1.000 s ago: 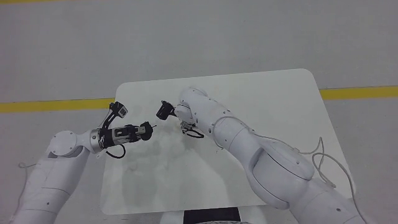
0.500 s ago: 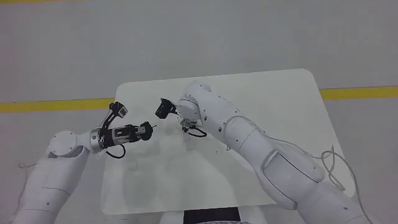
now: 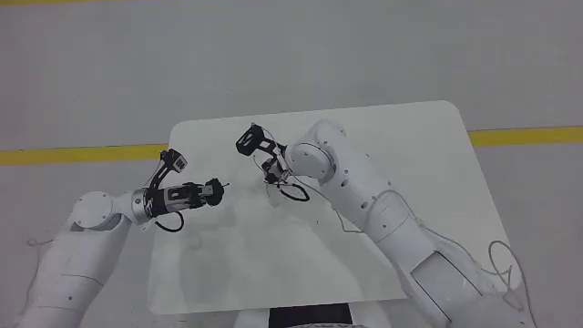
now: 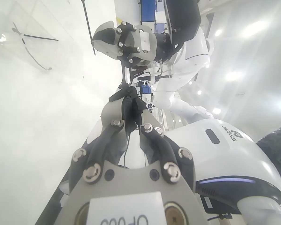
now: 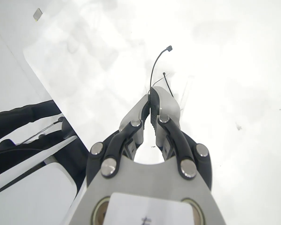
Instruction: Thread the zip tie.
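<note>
From the top, the left gripper (image 3: 217, 189) hangs over the left part of the table (image 3: 410, 146) and points toward its middle. The right arm (image 3: 351, 173) bends in from the other side, its wrist near that gripper but apart from it. In the left wrist view, the left gripper's jaws are pressed together on a thin black strip (image 4: 124, 76) that rises from between the tips; what the strip belongs to I cannot tell. Beyond it, the right gripper (image 4: 93, 42) pinches 1 tie (image 4: 86, 17) near its tail end, and the rest of the tie stands free over the table. Farther off, 2 loose ties (image 4: 37, 38) lie crossed on a clear sheet (image 4: 37, 8). In the right wrist view, the right jaws are clamped tight on the tie, which arches away from the tips to its square head (image 5: 169, 48). 1 of the loose ties lies on the table just past the fingers.
</note>
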